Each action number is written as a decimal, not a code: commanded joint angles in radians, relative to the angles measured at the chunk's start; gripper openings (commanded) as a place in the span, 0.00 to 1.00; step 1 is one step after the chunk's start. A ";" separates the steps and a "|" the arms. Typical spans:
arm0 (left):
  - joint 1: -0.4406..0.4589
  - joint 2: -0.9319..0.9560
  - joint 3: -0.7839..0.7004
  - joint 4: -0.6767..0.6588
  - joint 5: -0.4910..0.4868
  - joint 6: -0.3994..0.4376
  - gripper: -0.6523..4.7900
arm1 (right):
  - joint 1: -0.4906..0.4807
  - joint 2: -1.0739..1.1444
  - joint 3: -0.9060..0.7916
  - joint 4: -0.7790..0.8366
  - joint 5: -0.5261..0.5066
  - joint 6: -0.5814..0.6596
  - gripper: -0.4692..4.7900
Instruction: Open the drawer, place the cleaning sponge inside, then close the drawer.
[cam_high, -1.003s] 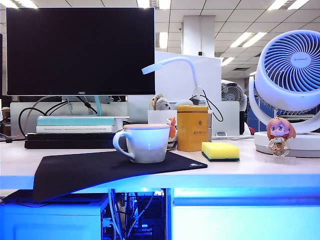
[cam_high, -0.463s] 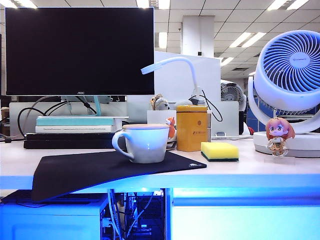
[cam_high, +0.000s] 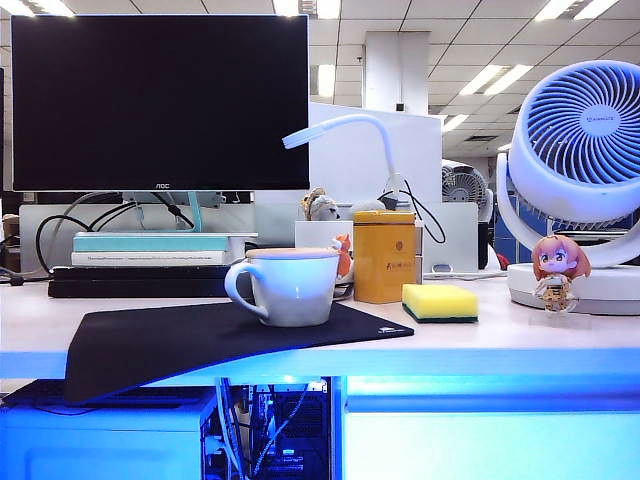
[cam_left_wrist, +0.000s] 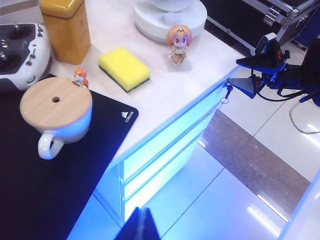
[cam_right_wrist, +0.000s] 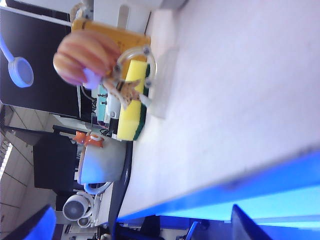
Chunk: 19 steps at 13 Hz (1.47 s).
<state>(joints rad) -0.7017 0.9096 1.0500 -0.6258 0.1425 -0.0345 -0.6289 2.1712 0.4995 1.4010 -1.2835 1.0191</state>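
Off the front edge of the table (cam_right_wrist: 225, 75), your right gripper (cam_right_wrist: 142, 225) spreads its fingers wide; left gripper (cam_left_wrist: 137, 227) alongside, fingers shut. That handleless drawer (cam_left_wrist: 167, 137) may slip them.

Ceiling light panels (cam_high: 480, 75); glossy, perhaps tiled, floor (cam_left_wrist: 240, 200).

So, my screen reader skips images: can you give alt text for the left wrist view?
A yellow sponge lies on a white desk between a yellow tin and a small doll; a lidded mug sits on a black mat. The drawers below are shut.
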 joint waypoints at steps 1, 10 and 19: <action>-0.001 -0.002 0.003 0.005 0.004 0.001 0.11 | -0.001 -0.004 -0.016 0.010 0.019 -0.009 1.00; -0.001 -0.002 0.003 -0.006 0.003 0.001 0.11 | 0.001 0.073 0.002 0.008 0.182 0.006 1.00; -0.001 0.003 0.003 -0.006 0.003 0.001 0.11 | 0.002 0.073 0.035 0.014 0.144 0.039 1.00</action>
<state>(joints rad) -0.7017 0.9127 1.0500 -0.6407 0.1425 -0.0345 -0.6277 2.2486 0.5346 1.3987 -1.1362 1.0565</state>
